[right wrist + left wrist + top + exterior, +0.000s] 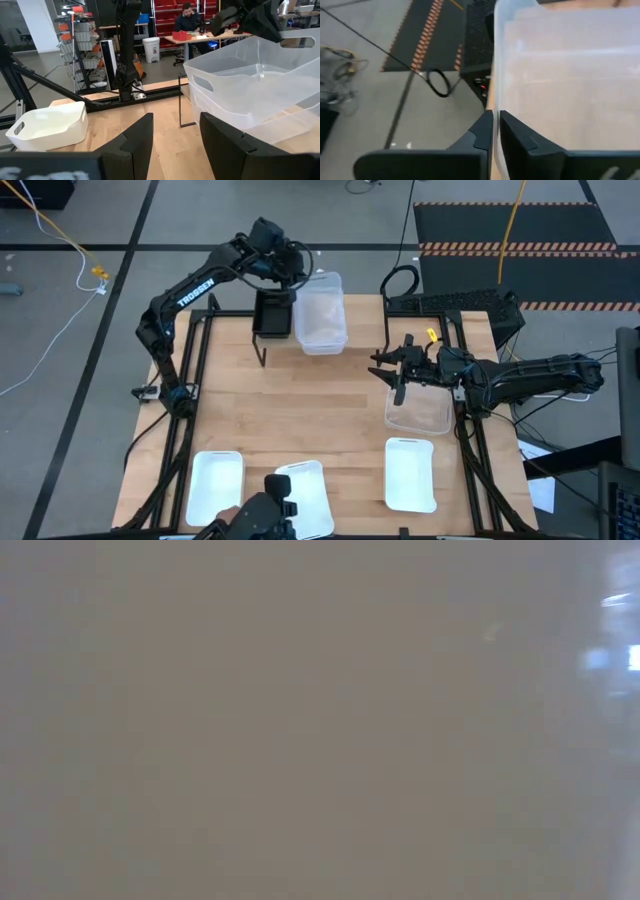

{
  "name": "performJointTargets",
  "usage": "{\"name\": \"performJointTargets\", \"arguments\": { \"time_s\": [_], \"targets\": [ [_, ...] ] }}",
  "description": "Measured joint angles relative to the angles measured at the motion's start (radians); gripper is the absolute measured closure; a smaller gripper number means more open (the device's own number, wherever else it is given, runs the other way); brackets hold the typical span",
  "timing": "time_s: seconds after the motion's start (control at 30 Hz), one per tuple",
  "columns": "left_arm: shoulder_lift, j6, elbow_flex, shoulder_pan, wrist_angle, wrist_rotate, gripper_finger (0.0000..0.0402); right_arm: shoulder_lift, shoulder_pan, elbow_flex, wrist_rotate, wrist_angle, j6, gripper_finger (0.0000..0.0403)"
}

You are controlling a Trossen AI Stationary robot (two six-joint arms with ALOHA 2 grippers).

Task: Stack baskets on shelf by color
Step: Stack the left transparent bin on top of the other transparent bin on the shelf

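The low view is blanked out by a grey blur. "TROSSEN" is read on the left arm. The left end effector (pixel 290 288) is clamped on a clear basket's (pixel 321 313) rim over the shelf (pixel 262 350). The right end effector (pixel 393 376) is held open beside another clear basket (pixel 420 410) on the worktop (pixel 300 420).

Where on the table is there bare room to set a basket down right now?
The widest bare patch is the table middle, between the shelf's black basket and clear baskets and the three white baskets along the near edge. The right side is crowded: the right gripper is beside a clear basket. The left gripper pinches the shelf's clear basket rim.
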Motion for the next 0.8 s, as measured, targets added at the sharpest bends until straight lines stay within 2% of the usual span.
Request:
{"name": "performJointTargets", "arguments": {
  "time_s": [0.2,0.43,0.5,0.57,0.6,0.67,0.7,0.8],
  "targets": [
    [0.006,-0.012,-0.001,-0.023,0.047,-0.121,0.0307,0.000,0.000,0.000,0.000,0.000,0.001,0.0248],
    [-0.073,-0.033,-0.001,-0.040,0.108,-0.157,0.0208,0.000,0.000,0.000,-0.003,0.000,0.001,0.0248],
    [-0.108,-0.111,-0.001,-0.060,0.140,-0.132,0.0187,0.000,0.000,0.000,-0.003,-0.003,-0.001,0.0248],
    [-0.135,-0.219,0.002,-0.091,0.143,-0.039,0.0174,0.000,0.000,0.000,0.019,-0.010,-0.013,0.0248],
    [-0.138,-0.247,0.003,-0.117,0.126,0.009,0.0171,0.000,0.000,0.000,0.040,-0.015,-0.023,0.0248],
    [-0.133,-0.250,0.002,-0.191,0.055,0.017,0.0169,0.000,-0.001,-0.010,0.104,-0.007,-0.032,0.0248],
    [-0.121,-0.242,-0.002,-0.239,0.020,-0.021,0.0168,0.000,-0.005,-0.020,0.140,-0.005,-0.033,0.0248],
    [-0.089,-0.229,-0.044,-0.381,0.027,-0.220,0.0173,0.000,-0.020,-0.035,0.207,-0.004,-0.024,0.0248]
  ]
}}
